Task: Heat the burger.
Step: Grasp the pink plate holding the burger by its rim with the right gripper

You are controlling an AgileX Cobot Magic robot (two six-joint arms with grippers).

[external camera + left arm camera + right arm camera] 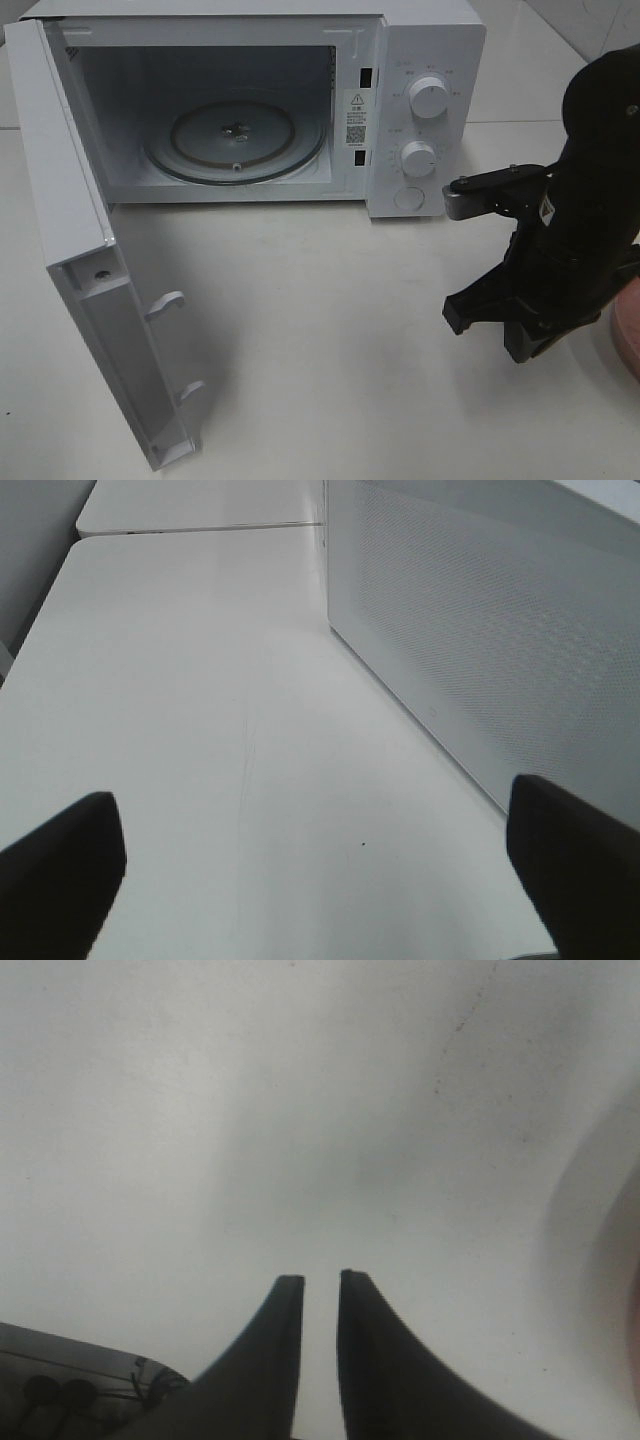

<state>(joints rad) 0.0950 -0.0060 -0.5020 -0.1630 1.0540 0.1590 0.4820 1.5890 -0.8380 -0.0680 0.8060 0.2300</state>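
The burger is out of view in all three views. My right gripper (320, 1278) hangs just above the bare white table, its two dark fingers a narrow gap apart with nothing between them. In the high view the right arm (560, 250) stands at the right, in front of the microwave's control panel and beside a pink plate (628, 335) cut off by the frame's edge. My left gripper (312, 792) is wide open and empty, low over the table next to the microwave's perforated side wall (480, 640). It does not show in the high view.
The white microwave (420, 60) stands at the back with its door (90, 300) swung fully open to the left. Its glass turntable (235, 140) is bare. Two knobs (428, 98) sit on the right panel. White table (320, 330) stretches in front.
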